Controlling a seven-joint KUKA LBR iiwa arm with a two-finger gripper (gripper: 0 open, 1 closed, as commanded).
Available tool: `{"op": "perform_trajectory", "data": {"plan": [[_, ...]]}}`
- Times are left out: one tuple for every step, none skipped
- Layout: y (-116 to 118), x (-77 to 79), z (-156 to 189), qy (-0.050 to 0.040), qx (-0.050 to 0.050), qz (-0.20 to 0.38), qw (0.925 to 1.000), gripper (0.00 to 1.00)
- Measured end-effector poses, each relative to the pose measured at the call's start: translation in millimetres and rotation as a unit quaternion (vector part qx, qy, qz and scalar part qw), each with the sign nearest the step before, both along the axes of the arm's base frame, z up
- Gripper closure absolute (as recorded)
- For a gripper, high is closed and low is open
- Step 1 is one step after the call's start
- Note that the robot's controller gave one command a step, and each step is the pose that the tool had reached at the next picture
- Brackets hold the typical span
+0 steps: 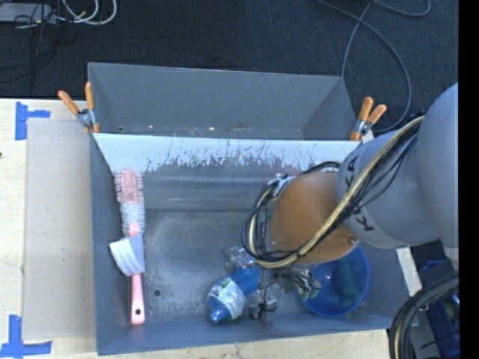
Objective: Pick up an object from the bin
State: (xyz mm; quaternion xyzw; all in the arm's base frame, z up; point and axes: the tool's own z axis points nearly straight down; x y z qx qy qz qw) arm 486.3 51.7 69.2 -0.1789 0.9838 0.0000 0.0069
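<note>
My gripper point(273, 292) is low in the bin's front right part, mostly hidden under the arm's orange cover. Right beside it on the left lies a small blue plastic bottle point(229, 293) with a blue cap and a pale label, on its side on the bin floor. The gripper's tip reaches down against the bottle's right end. Just to the gripper's right a round blue bowl point(346, 283) sits in the front right corner, partly covered by the arm.
A pink bottle brush point(133, 239) with a white fan-shaped part lies along the bin's left wall. The arm and its cables cover the right side of the bin.
</note>
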Motion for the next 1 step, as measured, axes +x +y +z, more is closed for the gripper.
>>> {"op": "perform_trajectory", "data": {"plan": [[1.2,-0.8,-0.2,0.0057,0.0,-0.007,1.0,1.0]]}}
